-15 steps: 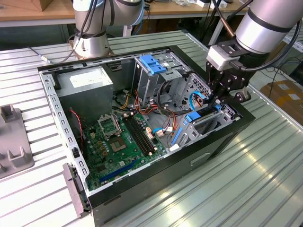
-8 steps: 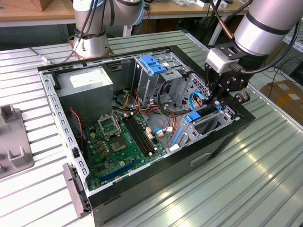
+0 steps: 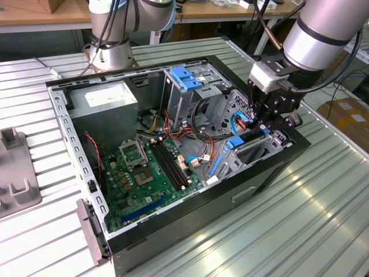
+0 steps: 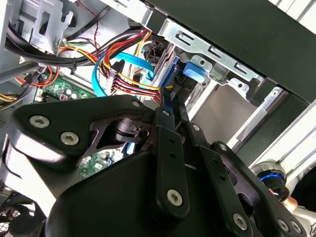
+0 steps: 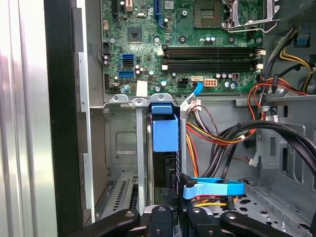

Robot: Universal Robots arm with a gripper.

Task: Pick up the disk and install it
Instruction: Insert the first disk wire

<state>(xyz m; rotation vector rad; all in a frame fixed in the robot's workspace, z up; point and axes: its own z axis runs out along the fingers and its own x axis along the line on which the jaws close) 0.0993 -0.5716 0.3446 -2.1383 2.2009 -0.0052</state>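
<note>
- Inside the open computer case [image 3: 173, 231], at its corner on the exterior view's right, the disk [image 3: 247, 142] sits edge-up in a metal drive bay [image 3: 262, 151] — a blue plastic carrier tab tops its dark, narrow body.
- Seen in the first wrist view, the disk [image 5: 164, 148] stands between the bay's metal walls, beside the green motherboard [image 5: 182, 44].
- Just above the disk, the gripper [image 3: 262, 122] reaches down into the case; its black fingers [image 5: 158, 219] are pressed together on the disk's edge — clamped.
- Beside the disk lies a light blue cable [image 5: 215, 187].

Robotics lab: slatted metal workbench [image 3: 300, 213], opened computer case [image 3: 173, 144].
</note>
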